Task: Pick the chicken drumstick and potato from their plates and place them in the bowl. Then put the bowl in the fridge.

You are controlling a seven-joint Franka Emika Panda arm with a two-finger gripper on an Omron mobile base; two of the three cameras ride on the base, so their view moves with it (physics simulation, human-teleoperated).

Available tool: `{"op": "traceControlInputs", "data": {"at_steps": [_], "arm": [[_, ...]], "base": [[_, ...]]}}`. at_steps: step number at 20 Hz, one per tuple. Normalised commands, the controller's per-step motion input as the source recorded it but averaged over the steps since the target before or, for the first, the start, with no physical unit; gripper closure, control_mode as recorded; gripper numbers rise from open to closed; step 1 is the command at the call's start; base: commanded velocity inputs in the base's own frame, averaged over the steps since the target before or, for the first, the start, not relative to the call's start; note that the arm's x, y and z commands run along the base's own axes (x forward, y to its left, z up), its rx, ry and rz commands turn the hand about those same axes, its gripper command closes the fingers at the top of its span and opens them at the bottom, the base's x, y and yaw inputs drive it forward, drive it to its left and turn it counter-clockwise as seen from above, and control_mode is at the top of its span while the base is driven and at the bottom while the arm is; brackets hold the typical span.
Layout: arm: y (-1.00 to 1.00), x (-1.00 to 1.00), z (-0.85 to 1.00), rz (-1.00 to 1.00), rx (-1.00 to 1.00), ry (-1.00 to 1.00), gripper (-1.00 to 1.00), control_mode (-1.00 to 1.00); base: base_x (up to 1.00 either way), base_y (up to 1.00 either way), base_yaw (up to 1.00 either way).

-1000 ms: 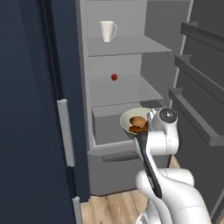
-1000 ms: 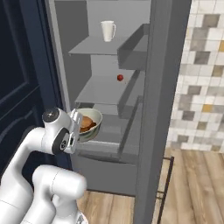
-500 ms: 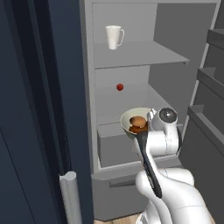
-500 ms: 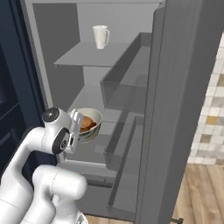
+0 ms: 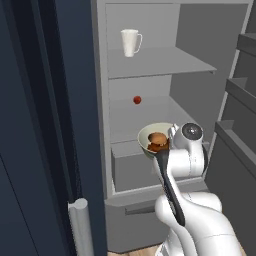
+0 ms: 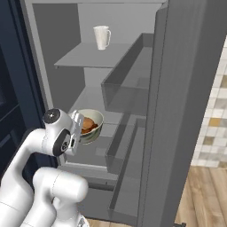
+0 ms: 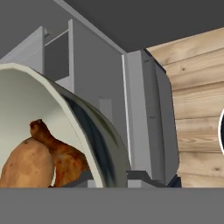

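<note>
The gripper [image 5: 171, 141] is clamping the rim of the bowl [image 5: 151, 137], its jaws closed on the thin edge at 1 side, and is holding it in front of the open fridge [image 5: 190, 90], above the drawer [image 5: 131, 167] and level with the lower shelf. The chicken drumstick [image 7: 61, 151] and the potato [image 7: 27, 164] are lying together inside the bowl. A white mug [image 5: 130, 42] is standing on the upper shelf and a small red item [image 5: 137, 100] is sitting on the lower 1. Judged risk: a rim-only grip is letting the loaded bowl tilt; it could slip, spill both foods, or strike the shelf edge or the door bins [image 6: 128, 88] on entry
</note>
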Motion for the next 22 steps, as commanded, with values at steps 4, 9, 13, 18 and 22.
{"op": "traceControlInputs", "data": {"at_steps": [4, 9, 13, 18, 22], "arm": [[0.00, 0.00, 0.00, 0.00, 0.00, 0.00, 1.00, 1.00], [0.00, 0.00, 0.00, 0.00, 0.00, 0.00, 1.00, 1.00], [0.00, 0.00, 0.00, 0.00, 0.00, 0.00, 1.00, -1.00], [0.00, 0.00, 0.00, 0.00, 0.00, 0.00, 1.00, -1.00], [0.00, 0.00, 0.00, 0.00, 0.00, 0.00, 1.00, -1.00]], "base": [[0.00, 0.00, 0.00], [0.00, 0.00, 0.00], [0.00, 0.00, 0.00], [0.00, 0.00, 0.00], [0.00, 0.00, 0.00]]}}
